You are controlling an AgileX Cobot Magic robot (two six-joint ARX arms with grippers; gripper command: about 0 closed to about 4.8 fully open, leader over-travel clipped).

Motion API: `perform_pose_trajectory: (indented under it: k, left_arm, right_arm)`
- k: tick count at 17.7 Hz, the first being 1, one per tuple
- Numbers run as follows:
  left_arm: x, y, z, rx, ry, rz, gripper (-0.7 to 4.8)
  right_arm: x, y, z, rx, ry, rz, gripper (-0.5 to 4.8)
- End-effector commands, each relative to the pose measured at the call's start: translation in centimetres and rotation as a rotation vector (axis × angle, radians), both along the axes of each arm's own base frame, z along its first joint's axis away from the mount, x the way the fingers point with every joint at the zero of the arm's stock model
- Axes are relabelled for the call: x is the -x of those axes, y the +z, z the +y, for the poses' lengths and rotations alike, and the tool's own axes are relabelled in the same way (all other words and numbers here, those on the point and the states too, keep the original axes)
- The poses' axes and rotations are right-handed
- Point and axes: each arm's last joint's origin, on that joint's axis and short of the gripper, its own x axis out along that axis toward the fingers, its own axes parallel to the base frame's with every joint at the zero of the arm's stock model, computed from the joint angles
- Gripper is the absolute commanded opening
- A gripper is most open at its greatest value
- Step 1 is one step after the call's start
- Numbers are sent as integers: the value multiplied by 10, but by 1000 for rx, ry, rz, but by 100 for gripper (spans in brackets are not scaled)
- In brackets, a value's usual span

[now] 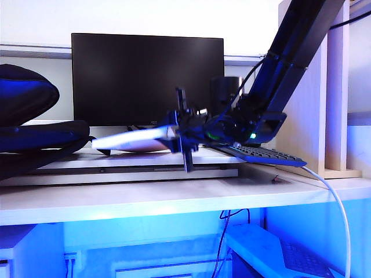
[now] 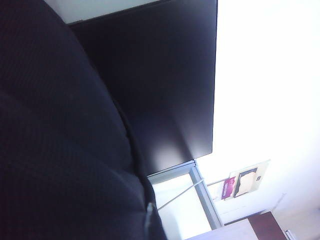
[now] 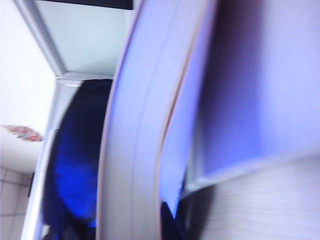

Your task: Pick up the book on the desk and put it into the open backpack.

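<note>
My right gripper [image 1: 177, 132] is shut on the near end of the thin pale book [image 1: 130, 139]. It holds the book lifted off the desk [image 1: 174, 200], roughly level, with the far end pointing at the backpack [image 1: 35, 139] on the left. The backpack's mouth gapes, its upper flap raised. In the right wrist view the book's white page edge [image 3: 132, 150] runs out from my right gripper [image 3: 130, 227] toward the dark blue backpack [image 3: 75, 165]. Black backpack fabric [image 2: 60, 140] fills the left half of the left wrist view and hides my left gripper's fingers, which stay shut in it.
A black monitor [image 1: 148, 78] stands behind the book. A dark keyboard [image 1: 261, 153] lies tilted under the right arm. A tall light-wood side panel [image 1: 336, 87] closes the right. A white cable [image 1: 339, 208] hangs over the desk's front edge.
</note>
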Motion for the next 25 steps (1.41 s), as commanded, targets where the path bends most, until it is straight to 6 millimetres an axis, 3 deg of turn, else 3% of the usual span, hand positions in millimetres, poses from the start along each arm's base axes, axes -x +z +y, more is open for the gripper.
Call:
perform_pose_trajectory:
  k: [1,4,8,12,20,25]
  left_arm:
    - [2,14,-8,-61,-79,-88,-6]
    - [1,14,-12,-64,-96,-88,-6]
    - [-2,14,-26,-64,-136,-93,-6]
    - [-3,18,-39,-35,-176,-124,-6]
    - [-9,19,-82,-18,-300,-128,-6]
    - [-9,19,-85,5,-316,-118,-6]
  right_arm:
    - [5,54,0,-114,12,-246,-9]
    - [0,91,5,-147,70,-341,-9]
    - [-2,117,33,-29,120,-327,-9]
    - [3,110,53,88,139,-295,-9]
    - [2,90,76,60,183,-241,-9]
    - [3,80,102,25,261,-209,-9]
